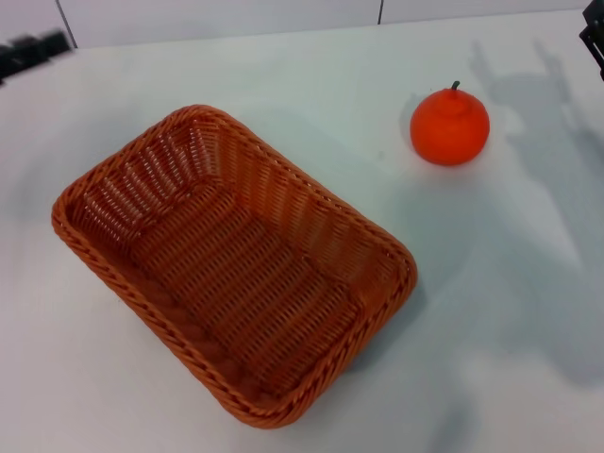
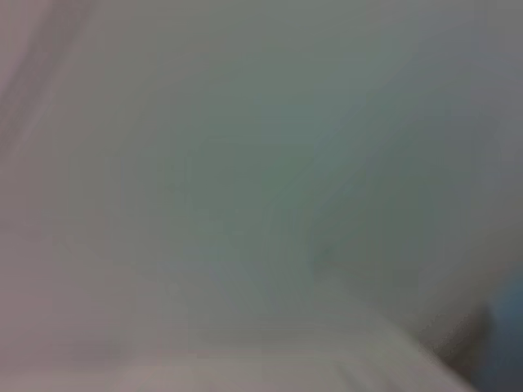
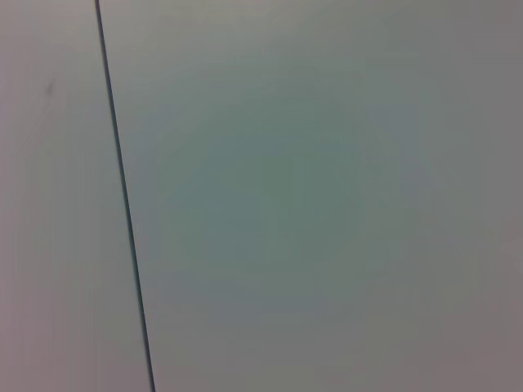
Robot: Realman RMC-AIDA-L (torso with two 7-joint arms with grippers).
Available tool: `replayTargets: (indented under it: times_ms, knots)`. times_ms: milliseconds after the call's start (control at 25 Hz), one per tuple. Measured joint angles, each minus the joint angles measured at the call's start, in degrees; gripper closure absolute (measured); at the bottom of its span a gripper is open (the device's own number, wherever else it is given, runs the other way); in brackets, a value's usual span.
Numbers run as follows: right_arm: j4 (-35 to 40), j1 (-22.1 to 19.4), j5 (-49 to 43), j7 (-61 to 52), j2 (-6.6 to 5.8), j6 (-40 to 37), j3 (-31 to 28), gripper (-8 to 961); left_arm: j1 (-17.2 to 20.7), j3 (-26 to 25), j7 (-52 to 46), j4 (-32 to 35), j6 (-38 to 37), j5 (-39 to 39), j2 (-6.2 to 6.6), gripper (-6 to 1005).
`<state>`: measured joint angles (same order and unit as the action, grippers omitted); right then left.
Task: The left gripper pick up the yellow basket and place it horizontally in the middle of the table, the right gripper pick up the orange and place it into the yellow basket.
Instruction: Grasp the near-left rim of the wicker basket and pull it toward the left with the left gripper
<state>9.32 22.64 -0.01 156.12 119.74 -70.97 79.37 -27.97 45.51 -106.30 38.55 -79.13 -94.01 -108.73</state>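
The yellow basket, orange-brown woven wicker, lies empty on the white table, left of centre, with its long side running diagonally. The orange stands upright on the table to the basket's far right, apart from it. Only a black part of my left gripper shows, at the far left edge of the head view, well away from the basket. A black bit of my right gripper shows at the far right edge, beyond the orange. Neither wrist view shows the basket or the orange.
The table's far edge meets a pale wall at the back. The left wrist view shows a blurred pale surface and a bit of blue at the lower right. The right wrist view shows a plain pale surface with a thin dark seam. Arm shadows fall on the table at the right.
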Motion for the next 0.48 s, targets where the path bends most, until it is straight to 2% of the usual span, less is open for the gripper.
replayTargets:
  times_ms: [80,200,320,480]
  knots:
    - [0.0,0.1,0.0,0.0,0.04,0.0,0.1,14,-2.9,-0.1,-3.8,1.6,-3.7,-7.2,1.26,175]
    - [0.0,0.2,0.0,0.0,0.06,0.0,0.5,14,-5.8,0.2,-6.7,4.7,-6.7,-15.1,1.72,175]
    - [0.0,0.3,0.0,-0.1,0.06,-0.1,0.8,14,-8.5,0.4,-7.4,6.5,-9.1,-21.5,1.73,175]
    - [0.0,0.3,0.0,-0.3,0.17,-1.1,1.3,13,-10.9,0.4,-7.5,8.7,-8.5,-29.1,0.52,174]
